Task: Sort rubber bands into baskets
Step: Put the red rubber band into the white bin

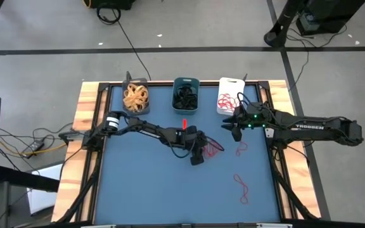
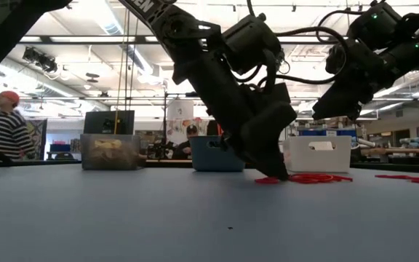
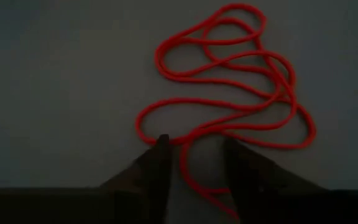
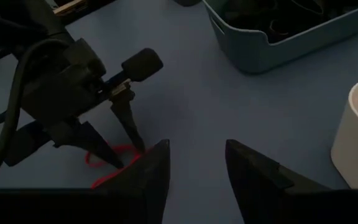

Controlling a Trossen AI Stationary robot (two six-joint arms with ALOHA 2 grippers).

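A tangle of red rubber bands (image 3: 241, 81) lies on the blue table near its middle and also shows in the high view (image 1: 213, 149). My left gripper (image 3: 196, 155) is open and points down, its fingertips at the table (image 2: 281, 173) on either side of one red strand (image 3: 188, 168). My right gripper (image 1: 232, 125) is open and empty, above the table beside the white basket (image 1: 229, 96), which holds red bands. The clear basket (image 1: 135, 98) holds tan bands. The teal basket (image 1: 185, 95) holds black ones. My left gripper comes from above with open fingers (image 3: 157, 162) standing on either side of a strand at the near edge of the red tangle, which lies flat on the table. I cannot tell whether a fingertip touches the band.
More loose red bands lie on the table's right part (image 1: 241, 149) and nearer the front (image 1: 241, 187). A small red mark shows at my left arm. The three baskets stand in a row along the far edge. A person (image 2: 6, 131) stands beyond the table.
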